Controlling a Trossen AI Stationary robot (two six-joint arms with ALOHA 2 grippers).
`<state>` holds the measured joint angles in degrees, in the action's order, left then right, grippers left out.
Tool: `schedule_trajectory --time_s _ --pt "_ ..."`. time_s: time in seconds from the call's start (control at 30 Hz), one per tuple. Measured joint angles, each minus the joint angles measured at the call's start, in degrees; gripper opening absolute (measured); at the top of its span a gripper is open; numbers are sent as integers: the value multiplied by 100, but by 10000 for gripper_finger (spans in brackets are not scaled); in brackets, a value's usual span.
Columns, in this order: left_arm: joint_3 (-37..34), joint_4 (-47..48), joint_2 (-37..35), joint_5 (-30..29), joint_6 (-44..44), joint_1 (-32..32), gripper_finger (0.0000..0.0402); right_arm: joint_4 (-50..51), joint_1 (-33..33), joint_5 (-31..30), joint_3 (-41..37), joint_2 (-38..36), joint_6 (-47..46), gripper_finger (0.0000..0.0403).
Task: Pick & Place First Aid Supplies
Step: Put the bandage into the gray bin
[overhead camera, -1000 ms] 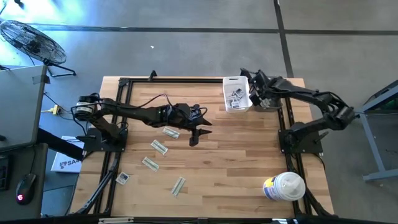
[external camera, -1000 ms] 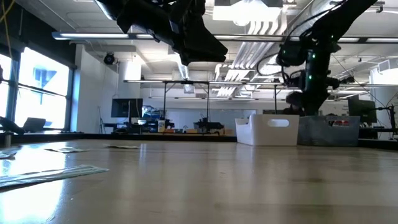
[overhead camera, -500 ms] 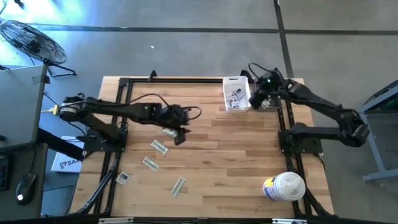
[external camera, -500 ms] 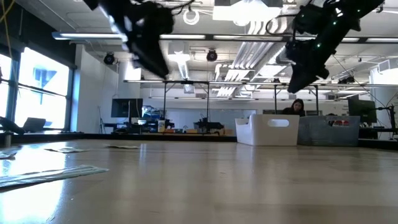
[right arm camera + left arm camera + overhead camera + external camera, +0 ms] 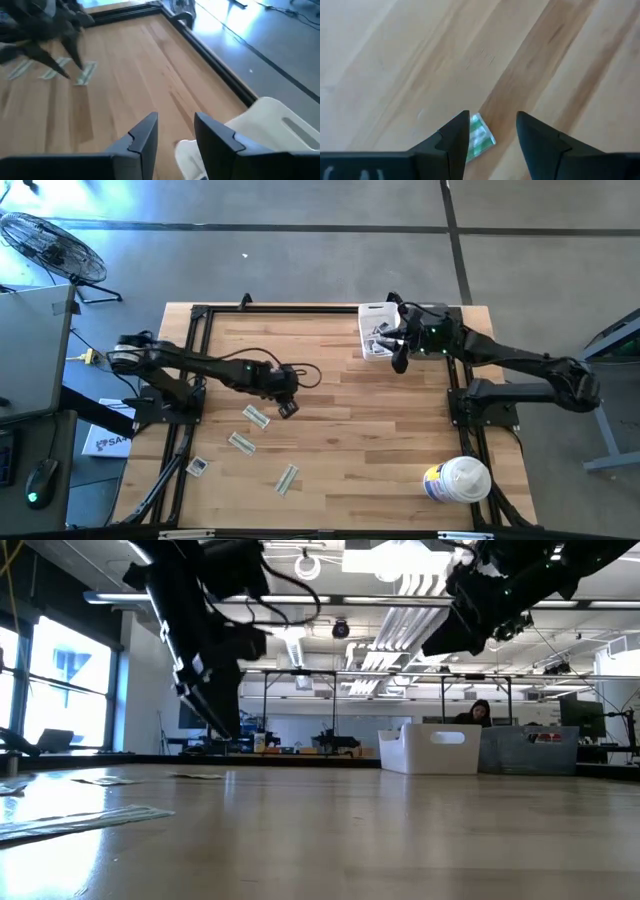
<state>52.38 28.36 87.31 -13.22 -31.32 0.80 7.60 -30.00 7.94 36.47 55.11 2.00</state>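
Several small flat packets lie flat on the wooden table's left half: pale green-beige strips (image 5: pixel 257 417), (image 5: pixel 241 442), (image 5: pixel 287 478) and a square white one (image 5: pixel 196 466). My left gripper (image 5: pixel 287 408) hangs open over a green-white strip (image 5: pixel 479 137). That strip lies on the wood just inside one finger and I see no contact. My right gripper (image 5: pixel 400 360) is open and empty. It hovers over the right edge of the white bin (image 5: pixel 378 332), which holds several packets.
A big white round canister (image 5: pixel 457 480) stands at the near right corner. Black frame rails (image 5: pixel 200 315) run along the table's edges. The white bin (image 5: pixel 432 748) sits at the far edge. Bare wood (image 5: pixel 370 430) spans the middle. A person (image 5: pixel 478 712) sits in the room behind.
My left gripper has drawn back toward the table's left and come down over the strip nearest the middle. My right gripper has swung left from beside the bin to over its right edge and has tipped toward the table's middle.
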Motion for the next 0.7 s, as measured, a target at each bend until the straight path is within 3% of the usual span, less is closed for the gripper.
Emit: schedule_trajectory --time_s 0.27,0.7 --pt "-2 -205 692 53 533 79 141 19 168 -142 0 -109 1 122" --pt "27 -202 1191 61 229 77 61 36 166 -96 0 -114 -116 122"
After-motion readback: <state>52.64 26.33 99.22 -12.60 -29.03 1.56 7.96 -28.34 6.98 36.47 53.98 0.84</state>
